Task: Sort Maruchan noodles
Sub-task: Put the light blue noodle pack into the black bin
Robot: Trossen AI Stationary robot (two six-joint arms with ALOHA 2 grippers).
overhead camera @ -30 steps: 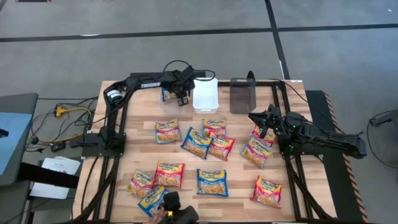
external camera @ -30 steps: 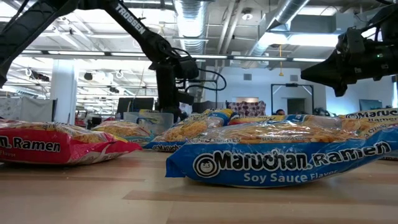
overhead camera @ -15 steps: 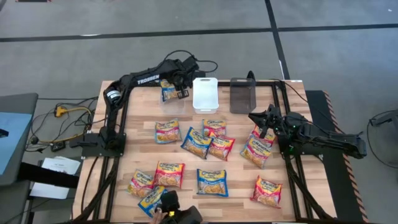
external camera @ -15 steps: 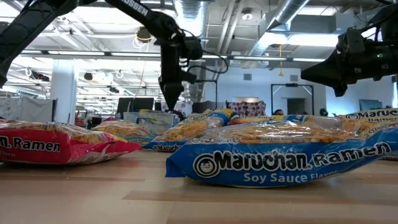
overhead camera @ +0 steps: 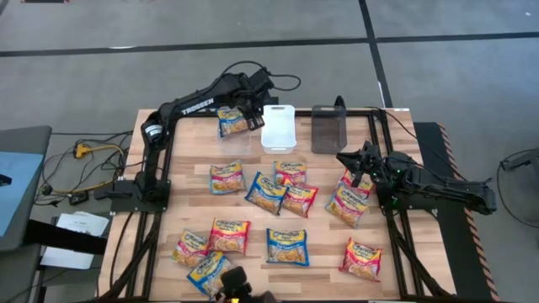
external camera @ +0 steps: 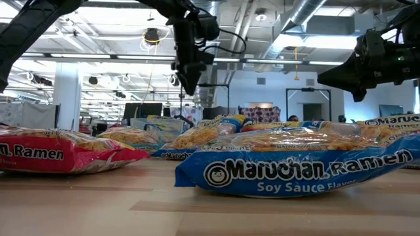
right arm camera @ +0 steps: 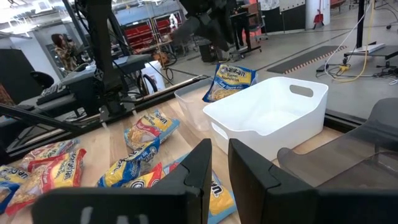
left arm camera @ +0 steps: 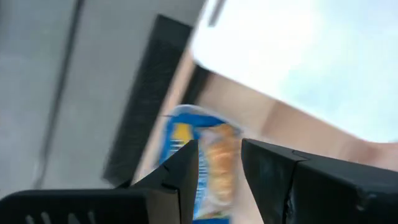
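A blue-and-yellow Maruchan packet (overhead camera: 232, 120) lies in the clear bin (overhead camera: 239, 141) at the table's far side. In the right wrist view this packet (right arm camera: 231, 81) leans tilted against the bin's wall. My left gripper (overhead camera: 253, 94) hangs above it, open and pointing down, touching nothing. The packet (left arm camera: 214, 163) shows far below, through the gap between its fingers. Several more packets (overhead camera: 287, 247) lie flat across the middle and near parts of the table. My right gripper (overhead camera: 360, 162) waits at the right, level, a narrow gap between its fingers, nothing in it.
A white bin (overhead camera: 279, 128) and a dark bin (overhead camera: 329, 128) stand right of the clear one. Two packets (overhead camera: 350, 200) lie close under my right arm. The black frame rails (overhead camera: 165, 160) run along both sides of the table.
My left gripper has risen straight up out of the clear bin and rolled a little. The blue-and-yellow packet has stayed behind in the bin.
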